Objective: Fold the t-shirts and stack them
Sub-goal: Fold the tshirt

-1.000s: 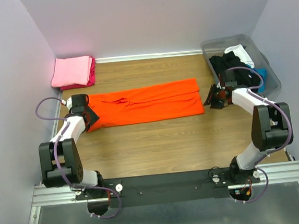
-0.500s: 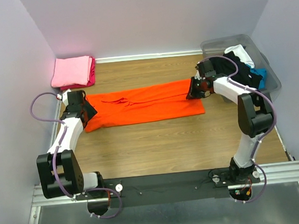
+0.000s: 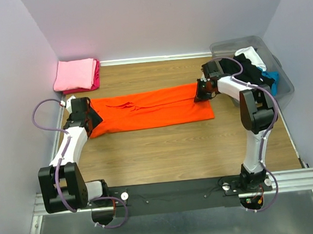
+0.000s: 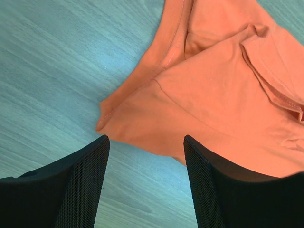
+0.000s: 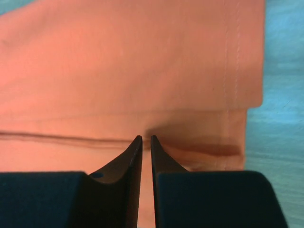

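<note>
from above we see the orange t-shirt (image 3: pixel 150 109) lying as a long folded strip across the desk (image 3: pixel 165 149), with the left claw (image 3: pixel 89 118) at its left end and the right claw (image 3: pixel 202 91) on its far right corner. at the left wrist the claw is released, fingers wide above the shirt's corner. at the right wrist the claw is clenched, empty just above the orange cloth.

Top camera: high, behind, looking down on the whole table (image 3: pixel 165 149). Wrist cameras: close, facing down. All share the orange t-shirt (image 3: pixel 150 109).
</note>
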Available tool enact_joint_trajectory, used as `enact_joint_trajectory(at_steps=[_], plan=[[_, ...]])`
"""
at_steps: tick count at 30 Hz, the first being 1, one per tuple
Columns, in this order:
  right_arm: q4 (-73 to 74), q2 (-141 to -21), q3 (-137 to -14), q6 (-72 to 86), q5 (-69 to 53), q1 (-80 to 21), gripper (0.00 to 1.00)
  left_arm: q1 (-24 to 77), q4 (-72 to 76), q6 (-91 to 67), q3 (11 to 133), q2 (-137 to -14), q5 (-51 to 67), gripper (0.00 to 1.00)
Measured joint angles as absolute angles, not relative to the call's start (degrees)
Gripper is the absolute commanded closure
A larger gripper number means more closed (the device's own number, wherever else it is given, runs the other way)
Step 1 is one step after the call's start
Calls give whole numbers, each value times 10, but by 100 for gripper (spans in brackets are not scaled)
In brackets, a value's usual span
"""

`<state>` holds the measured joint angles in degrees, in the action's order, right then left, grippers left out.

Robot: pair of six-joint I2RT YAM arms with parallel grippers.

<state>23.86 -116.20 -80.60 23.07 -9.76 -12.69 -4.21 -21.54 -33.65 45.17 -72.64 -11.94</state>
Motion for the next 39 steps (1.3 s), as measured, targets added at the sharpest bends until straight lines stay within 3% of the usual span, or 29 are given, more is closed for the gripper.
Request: enact_joint_trajectory(at_steps=[7, 13, 19, 26, 31, 39], plan=[[238, -1185, -835, 220, -75, -127, 80, -40, -215, -332, 449, -722, -111, 25], [238, -1184, -870, 198, -91, -139, 73, -17, -205, -324, 455, -729, -90, 24], [215, -1184, -917, 193, -156, -204, 54, 34, -173, -327, 513, -812, -63, 24], [178, -1222, -1003, 164, -206, -291, 53, 38, -134, -355, 541, -882, -46, 24], [148, -1276, -1047, 164, -223, -333, 53, 38, -127, -375, 599, -935, -25, 35], [125, -1265, -978, 165, -206, -339, 53, 57, -100, -395, 717, -1020, 8, 74]])
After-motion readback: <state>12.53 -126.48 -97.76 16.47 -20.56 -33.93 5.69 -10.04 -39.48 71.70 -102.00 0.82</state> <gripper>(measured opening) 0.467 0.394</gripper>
